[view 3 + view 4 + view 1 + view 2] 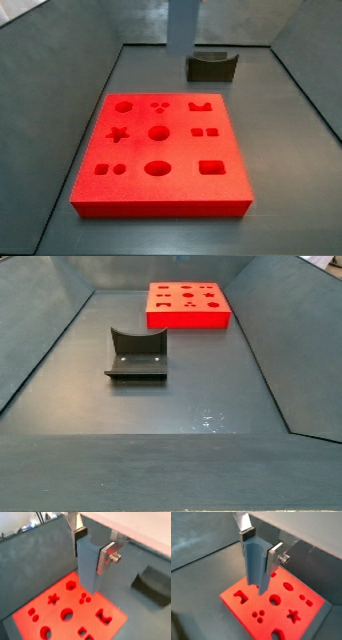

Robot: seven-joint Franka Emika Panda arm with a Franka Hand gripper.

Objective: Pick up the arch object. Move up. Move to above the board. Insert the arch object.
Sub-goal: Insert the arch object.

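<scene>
I see the grey surface (201,376) walled on its sides, with much free floor around the board (160,145). The board lies flat near one end wall. Near it stands a dark block with a scooped top (138,354), well apart in a side view. In both wrist views my hand (259,546) grasps the arch object (257,564), hanging upright above the board. A side view shows only the piece's lower part (183,22).

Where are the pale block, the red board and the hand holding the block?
arch object (256,562): wrist view, its front face.
board (160,190): side view, bare face near the front edge.
hand (261,543): wrist view, midway between its fingers, shut on the arch object.
</scene>
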